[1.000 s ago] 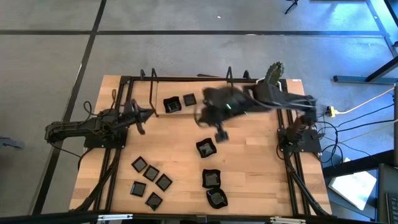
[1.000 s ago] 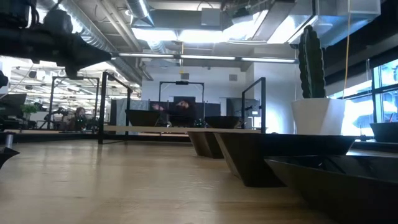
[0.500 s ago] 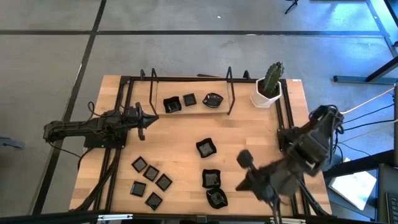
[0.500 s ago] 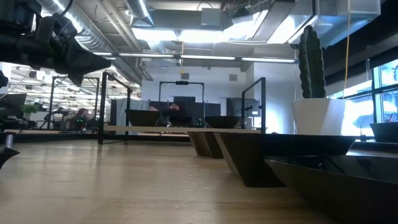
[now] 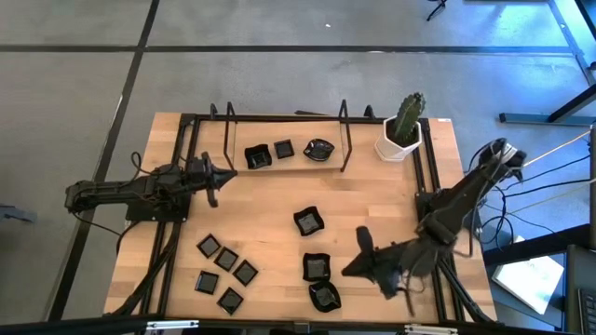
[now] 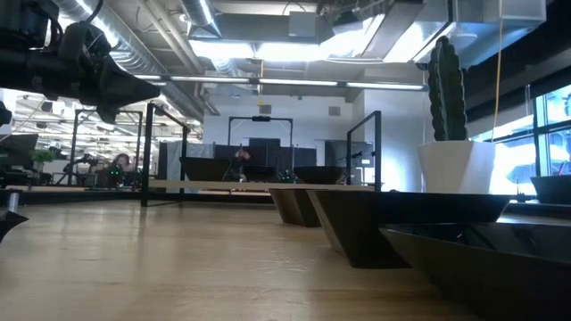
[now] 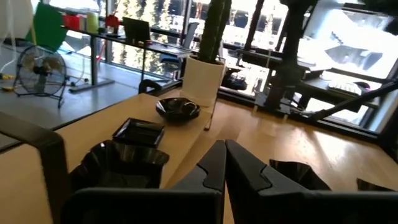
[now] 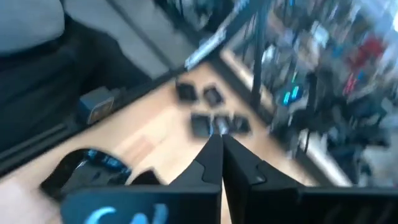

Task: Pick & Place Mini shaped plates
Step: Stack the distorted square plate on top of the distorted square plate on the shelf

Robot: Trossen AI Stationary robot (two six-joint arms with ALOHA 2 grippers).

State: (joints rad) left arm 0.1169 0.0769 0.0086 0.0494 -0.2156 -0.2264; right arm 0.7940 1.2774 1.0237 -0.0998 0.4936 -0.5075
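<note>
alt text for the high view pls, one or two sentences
The right gripper hangs high beside two wavy plates at the table's near edge, while the left gripper waits at the left. Three plates sit on the far rack by a cactus pot; five small squares cluster near-left.

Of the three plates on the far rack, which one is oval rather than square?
The oval plate, the one nearest the cactus pot; the other two are square.

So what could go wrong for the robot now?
The right pincer is shut and empty, high near two wavy-edged plates by the table's front edge. A swing down could knock one off. The five small flat squares lie close together, so grabbing one might nudge its neighbours.
</note>
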